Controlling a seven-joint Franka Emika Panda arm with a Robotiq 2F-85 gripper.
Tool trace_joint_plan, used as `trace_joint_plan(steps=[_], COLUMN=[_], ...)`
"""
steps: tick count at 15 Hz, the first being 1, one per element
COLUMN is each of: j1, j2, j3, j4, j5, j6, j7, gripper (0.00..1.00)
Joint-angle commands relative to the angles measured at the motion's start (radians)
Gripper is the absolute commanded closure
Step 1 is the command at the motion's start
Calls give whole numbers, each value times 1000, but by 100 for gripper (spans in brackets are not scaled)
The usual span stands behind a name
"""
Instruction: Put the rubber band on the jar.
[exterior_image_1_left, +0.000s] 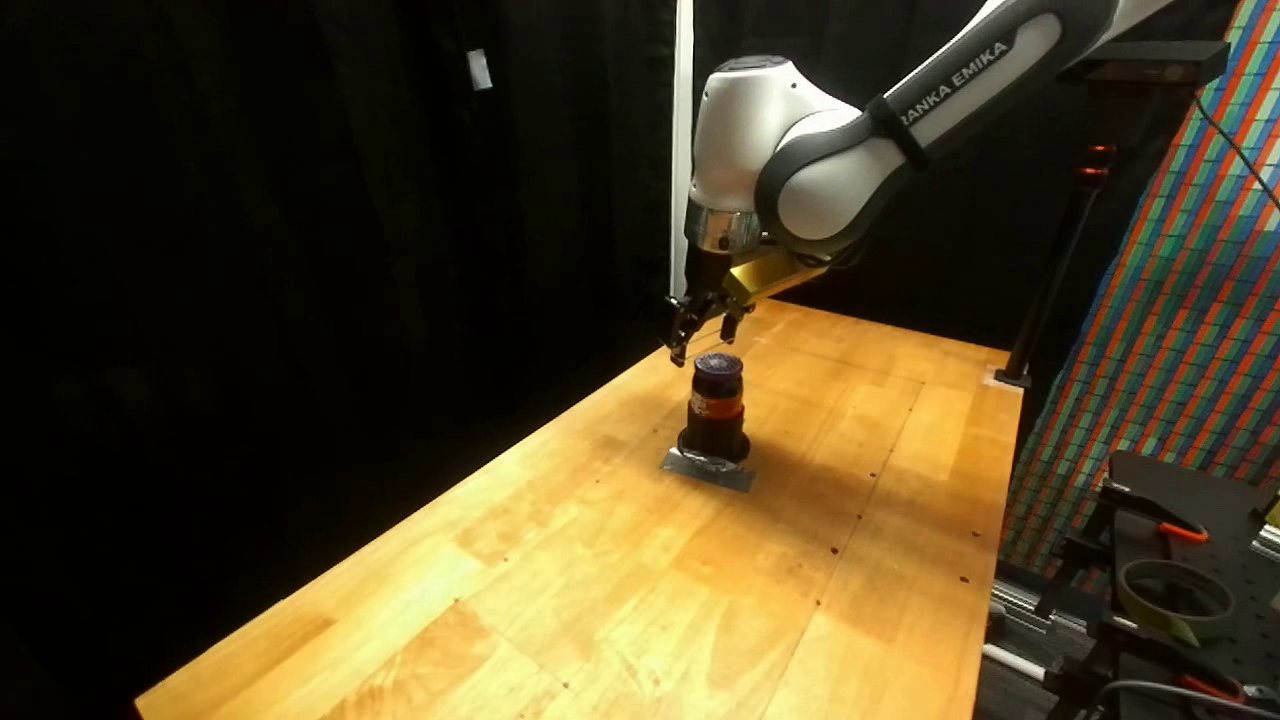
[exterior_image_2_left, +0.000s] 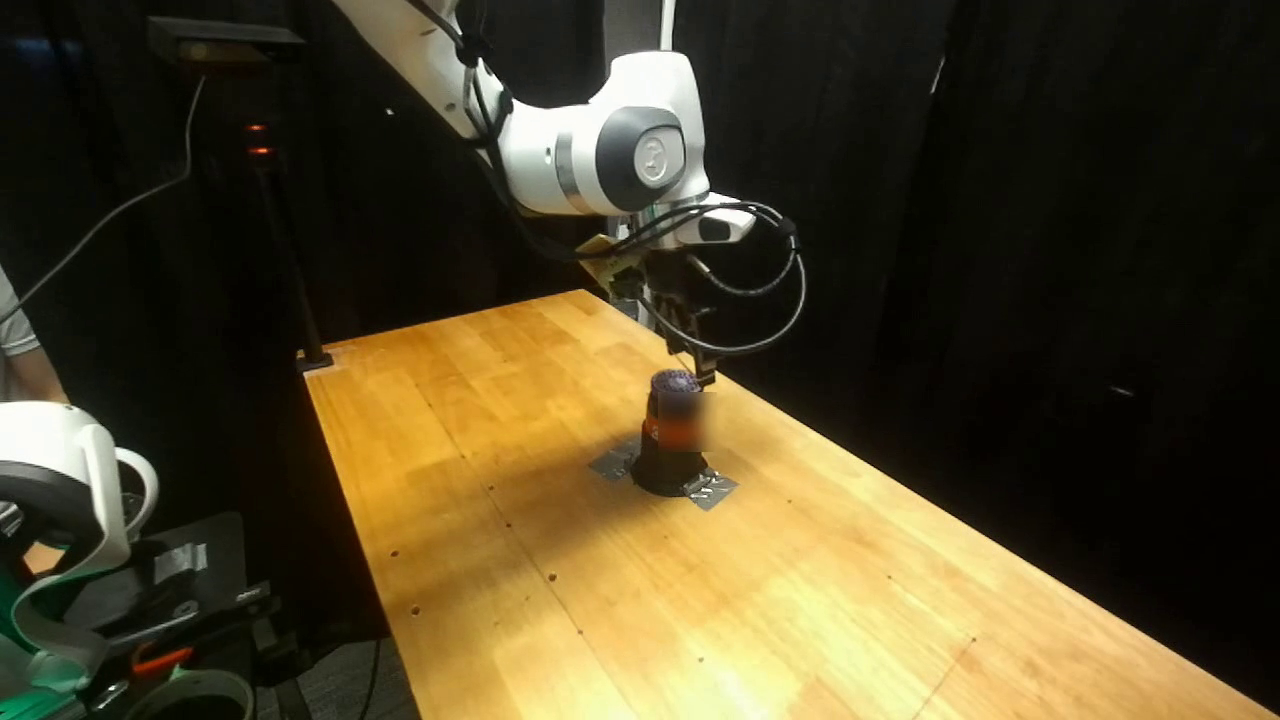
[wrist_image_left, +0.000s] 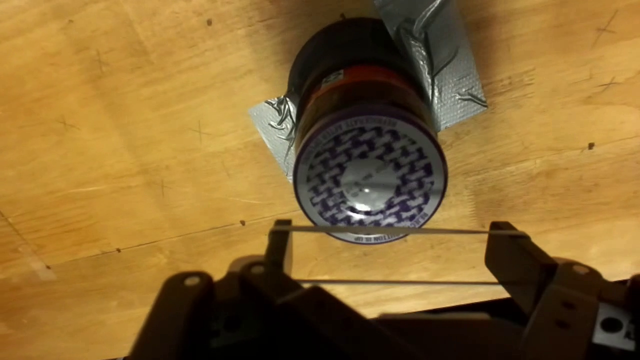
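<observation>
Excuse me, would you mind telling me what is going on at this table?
A robot arm holds a rubber band stretched across its open hand, apparently to put it on the jar. The hand hangs near the top of the jar, which stands upright on the table with silver tape near its foot. The rubber band isn't around the jar yet.

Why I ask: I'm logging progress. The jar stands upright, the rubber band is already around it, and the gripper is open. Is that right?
Not about the rubber band: the wrist view shows it stretched between the fingers of the gripper, not around the jar. The rest stands: the jar is upright and the gripper is open.
</observation>
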Motion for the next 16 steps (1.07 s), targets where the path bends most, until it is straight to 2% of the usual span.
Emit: trace_joint_plan(steps=[1, 6, 10, 13, 16], j1=[30, 32, 25, 8, 3], j2=[66, 111, 132, 95, 44], j3=[-39, -49, -45, -18, -14], j4=[86, 118, 136, 107, 59], j5=[36, 80, 109, 154, 187], j6=[-37, -38, -83, -159, -176], j7=[7, 5, -10, -59, -84], gripper=[0, 0, 0, 0, 0])
